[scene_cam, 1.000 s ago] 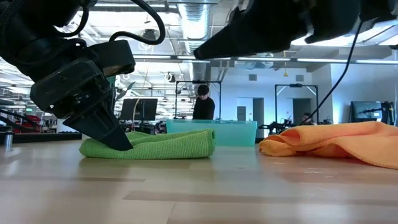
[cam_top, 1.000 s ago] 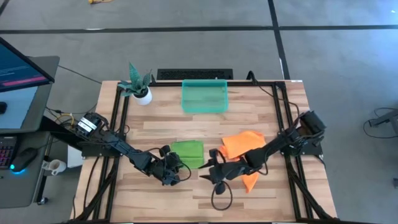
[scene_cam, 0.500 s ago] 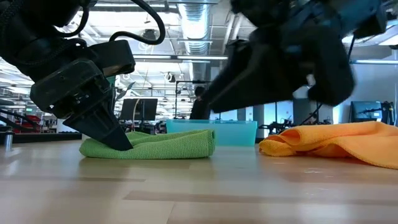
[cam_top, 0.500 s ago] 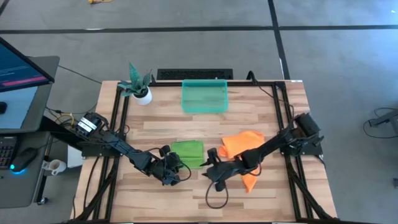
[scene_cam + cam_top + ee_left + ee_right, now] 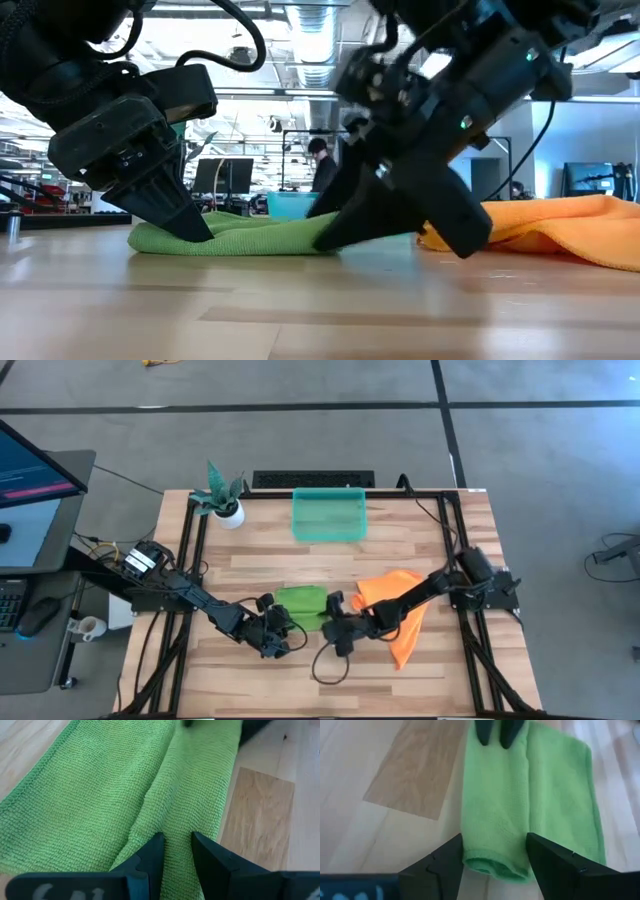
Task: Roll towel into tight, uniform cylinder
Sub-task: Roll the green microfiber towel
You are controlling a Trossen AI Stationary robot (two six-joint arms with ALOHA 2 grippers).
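A green towel (image 5: 300,603) lies on the wooden table, its near part rolled up into a ridge (image 5: 495,820) and its far part flat (image 5: 560,795). My left gripper (image 5: 175,837) is shut on the roll's left end (image 5: 285,628); the low view shows it slanting down onto the towel (image 5: 185,225). My right gripper (image 5: 494,840) stands open at the roll's right end (image 5: 333,622), one finger on each side of it. Whether these fingers touch the cloth, I cannot tell. My left gripper pinches the rolled-up ridge of the towel (image 5: 172,815) between its two fingers, near the roll's left end. The fingers slant down from the table's near left. The towel lies slack on the table, its roll several layers thick.
An orange towel (image 5: 395,610) lies crumpled right of the green one, under my right arm. A teal bin (image 5: 328,515) and a potted plant (image 5: 222,500) stand at the far edge. A black cable loops near the front (image 5: 330,665). A person stands far behind the table (image 5: 320,160).
My right gripper has come down and toward the table's left, tipping steeper, from above the table to the green roll's right end. The green towel has not moved.
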